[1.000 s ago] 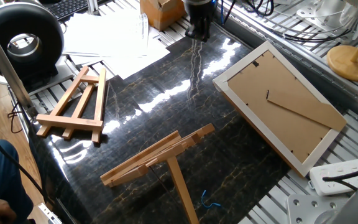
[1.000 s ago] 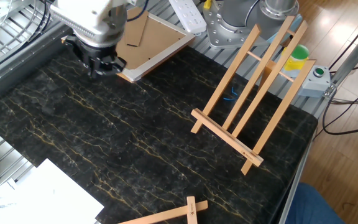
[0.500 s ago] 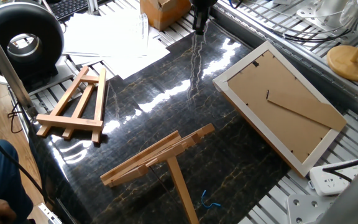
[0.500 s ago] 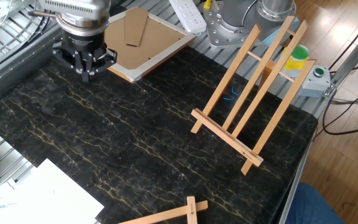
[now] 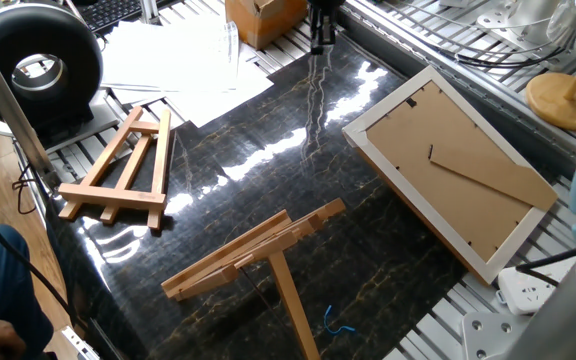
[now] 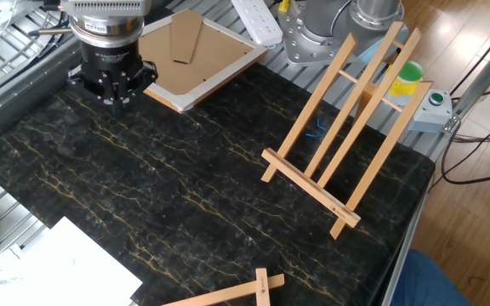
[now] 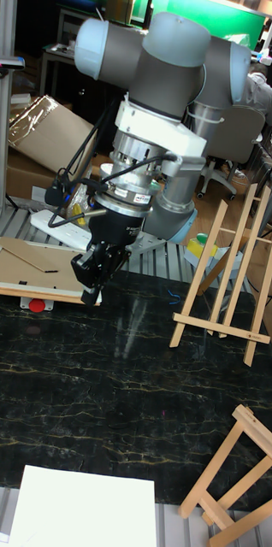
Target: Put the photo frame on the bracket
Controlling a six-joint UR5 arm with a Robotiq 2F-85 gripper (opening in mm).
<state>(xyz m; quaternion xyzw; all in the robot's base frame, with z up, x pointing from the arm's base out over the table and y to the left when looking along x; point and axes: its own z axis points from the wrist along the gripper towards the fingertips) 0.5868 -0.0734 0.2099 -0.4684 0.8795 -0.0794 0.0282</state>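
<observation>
The photo frame (image 5: 450, 178) lies back-up on the right side of the black marble table, its white border and brown stand flap showing; it also appears as the frame (image 6: 196, 49) and the frame (image 7: 25, 272). The bracket (image 5: 256, 256), a long-slatted light-wood easel with one rear leg, stands at the table's front; the other views show the bracket (image 6: 340, 136) and bracket (image 7: 230, 275). My gripper (image 5: 319, 44) hangs over the far table edge, left of the frame's corner, fingers together and holding nothing, seen too as the gripper (image 6: 114, 97) and gripper (image 7: 91, 294).
A smaller A-shaped easel (image 5: 120, 168) lies at the left. White papers (image 5: 183, 62) and a cardboard box (image 5: 258, 18) sit behind the table. A power strip (image 5: 540, 284) lies by the frame's near corner. A blue-sleeved person (image 5: 3, 290) is at the front left.
My gripper has shifted a little away from the frame's corner toward the table's far edge and turned about its axis. The frame and both easels have stayed put.
</observation>
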